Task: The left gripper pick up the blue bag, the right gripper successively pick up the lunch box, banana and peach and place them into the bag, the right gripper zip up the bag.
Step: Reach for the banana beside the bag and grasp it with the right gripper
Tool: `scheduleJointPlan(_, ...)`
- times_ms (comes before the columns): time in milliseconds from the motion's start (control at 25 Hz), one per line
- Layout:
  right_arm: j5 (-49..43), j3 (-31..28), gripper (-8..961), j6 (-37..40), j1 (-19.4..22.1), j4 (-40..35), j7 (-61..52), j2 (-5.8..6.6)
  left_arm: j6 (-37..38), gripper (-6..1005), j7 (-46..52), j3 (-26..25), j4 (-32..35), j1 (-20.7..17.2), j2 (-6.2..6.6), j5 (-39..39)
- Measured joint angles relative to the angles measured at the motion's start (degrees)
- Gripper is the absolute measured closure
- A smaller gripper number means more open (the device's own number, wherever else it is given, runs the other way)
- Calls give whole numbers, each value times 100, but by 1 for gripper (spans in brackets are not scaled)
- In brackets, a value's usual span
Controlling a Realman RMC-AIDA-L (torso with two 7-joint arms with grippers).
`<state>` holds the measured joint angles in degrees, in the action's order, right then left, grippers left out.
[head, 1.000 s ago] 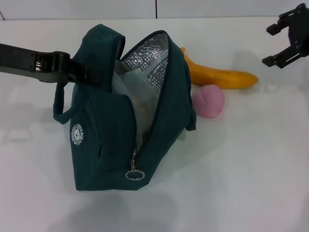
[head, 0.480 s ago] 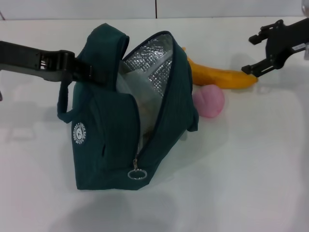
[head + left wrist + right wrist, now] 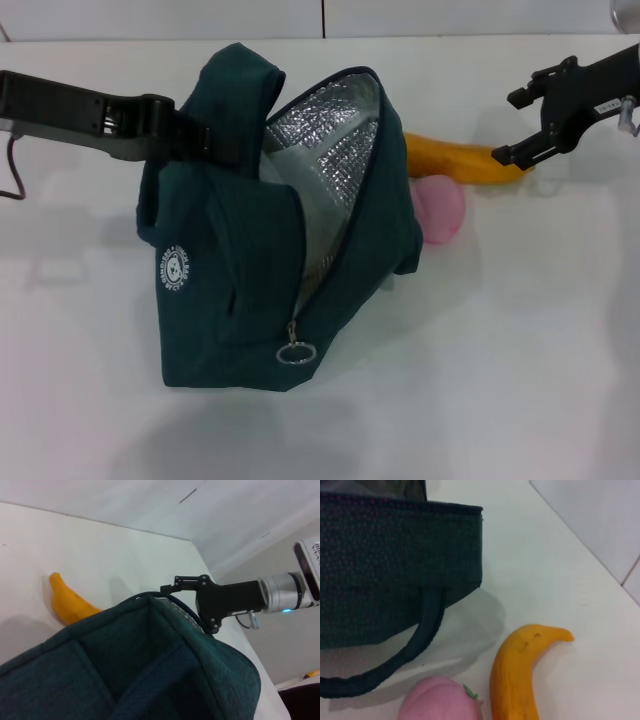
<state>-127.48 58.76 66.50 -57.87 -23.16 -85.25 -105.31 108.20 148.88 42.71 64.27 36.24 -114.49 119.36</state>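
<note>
The blue bag (image 3: 260, 270) stands unzipped with its silver lining showing, and my left gripper (image 3: 195, 140) is shut on its upper handle. The lunch box (image 3: 300, 195) shows only as a pale shape inside the opening. Right of the bag lies the banana (image 3: 455, 160), with the pink peach (image 3: 440, 210) in front of it. My right gripper (image 3: 512, 125) is open just above the banana's right end. The right wrist view shows the bag's wall (image 3: 395, 575), its loose handle (image 3: 395, 665), the banana (image 3: 517, 670) and the peach (image 3: 440, 700) close below. The left wrist view has the bag (image 3: 150, 670) and the banana (image 3: 70, 605).
All of this is on a white table (image 3: 500, 350), with a wall seam along its back edge. The bag's ring zipper pull (image 3: 295, 352) hangs at the front low end of the opening. A cable loops by the left arm (image 3: 15, 170).
The left gripper has carried the bag a little to the right. The right gripper has come down and to the left, from the far right corner to the banana's right end.
</note>
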Motion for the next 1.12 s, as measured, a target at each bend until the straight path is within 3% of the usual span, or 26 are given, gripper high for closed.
scheduleJointPlan(720,-116,61,114,-393,34,76,116,-312,-10,962,-43,21,-2,-8,-65,0)
scheduleJointPlan(1120,-120,56,115,-600,157,88,167,-378,-9,962,-29,129,-3,6,-65,6)
